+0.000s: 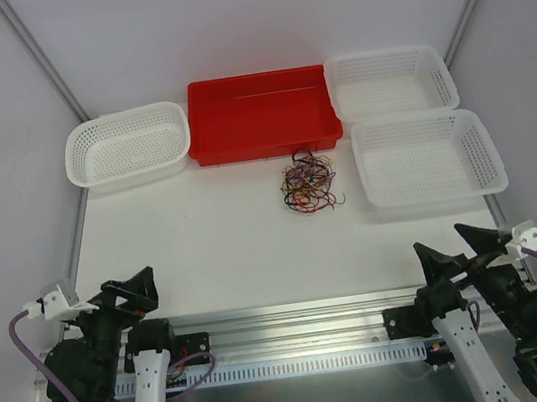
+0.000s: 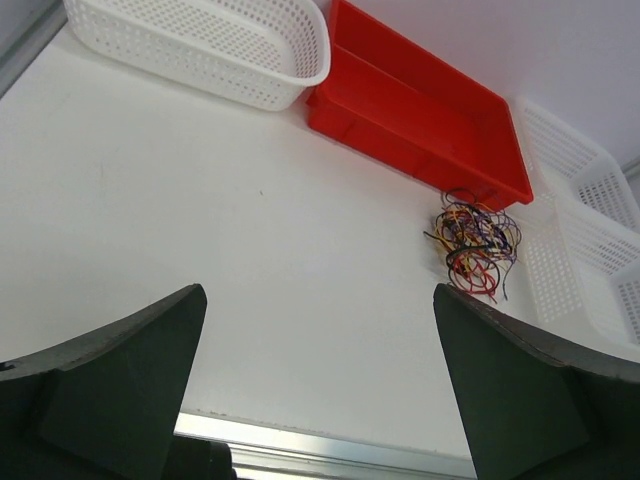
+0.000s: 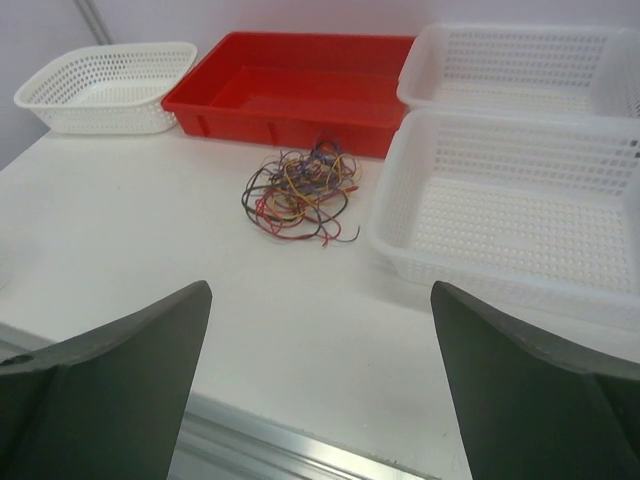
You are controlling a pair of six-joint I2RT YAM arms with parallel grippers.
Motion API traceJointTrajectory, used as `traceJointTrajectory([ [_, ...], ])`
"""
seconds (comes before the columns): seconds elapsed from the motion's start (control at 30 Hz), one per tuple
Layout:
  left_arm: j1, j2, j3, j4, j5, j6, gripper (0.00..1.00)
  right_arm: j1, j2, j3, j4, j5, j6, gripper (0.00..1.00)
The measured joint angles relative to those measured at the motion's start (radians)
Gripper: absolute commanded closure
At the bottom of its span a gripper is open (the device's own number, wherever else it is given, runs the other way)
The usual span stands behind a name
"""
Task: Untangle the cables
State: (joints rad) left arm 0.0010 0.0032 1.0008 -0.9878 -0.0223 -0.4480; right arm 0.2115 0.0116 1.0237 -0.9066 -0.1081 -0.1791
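Left fingers (image 2: 110, 380) wide apart, nothing between them; right fingers (image 3: 520, 390) likewise, gaping and empty. Both sets raised high at the near edge of the desk (image 1: 205, 251), well apart from the work.

Further out, toward the back of the desk: cables (image 1: 308, 183), one loose knot of red, black, purple-blue and yellow-tan strands. Flat on the desk, close against the front wall of the red tray (image 1: 260, 146), contact or gap impossible to tell. Near the closer white basket (image 1: 429, 193) on the right, apart from it. No strand separated yet; task judged at its very start.

Probably very light, limp and springy, with curls hooked into one another. Likely to lift as a whole clump rather than strand by strand. Too thin and tangled for a useful grip across the middle of the heap.

Better to pinch a loop or free end poking out at the edge, such as the red ends on the near side. Pin the rest with the other fingers and draw slowly. Risks: thin wire slipping from the pads, or the bundle dragged along whole.
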Motion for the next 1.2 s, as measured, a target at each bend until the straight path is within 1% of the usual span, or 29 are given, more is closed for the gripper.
traceJointTrajectory([
  [0.13, 0.000, 0.000, -0.079, 0.000, -0.008, -0.068, 0.01, -0.001, 0.085, -0.020, -0.014, -0.066, 0.020, 0.03],
  [0.23, 0.000, 0.005, -0.131, 0.006, 0.012, -0.095, 0.01, -0.001, 0.221, -0.042, -0.002, -0.142, 0.041, 0.03],
  [0.3, 0.000, 0.024, -0.154, 0.017, 0.040, -0.097, 0.01, -0.002, 0.325, -0.069, 0.029, -0.222, 0.062, 0.03],
  [0.4, 0.000, 0.114, -0.176, 0.048, 0.086, -0.090, 0.01, -0.001, 0.477, -0.105, 0.087, -0.308, 0.102, 0.03],
  [0.5, 0.000, 0.228, -0.206, 0.099, 0.133, -0.073, 0.01, 0.016, 0.606, -0.126, 0.134, -0.315, 0.134, 0.03],
  [0.57, 0.000, 0.286, -0.240, 0.147, 0.168, -0.057, 0.01, 0.044, 0.679, -0.127, 0.175, -0.290, 0.151, 0.03],
  [0.67, 0.000, 0.332, -0.304, 0.221, 0.217, -0.037, 0.01, 0.103, 0.769, -0.126, 0.247, -0.230, 0.172, 0.03],
  [0.8, 0.000, 0.354, -0.384, 0.314, 0.257, -0.005, 0.01, 0.176, 0.947, -0.099, 0.347, -0.127, 0.190, 0.03],
  [0.9, 0.000, 0.357, -0.426, 0.364, 0.279, 0.011, 0.01, 0.206, 1.101, -0.067, 0.427, -0.066, 0.206, 0.03],
  [1.2, 0.000, 0.363, -0.439, 0.430, 0.320, 0.029, 0.01, 0.272, 1.530, 0.100, 0.621, 0.162, 0.292, 0.01],
])
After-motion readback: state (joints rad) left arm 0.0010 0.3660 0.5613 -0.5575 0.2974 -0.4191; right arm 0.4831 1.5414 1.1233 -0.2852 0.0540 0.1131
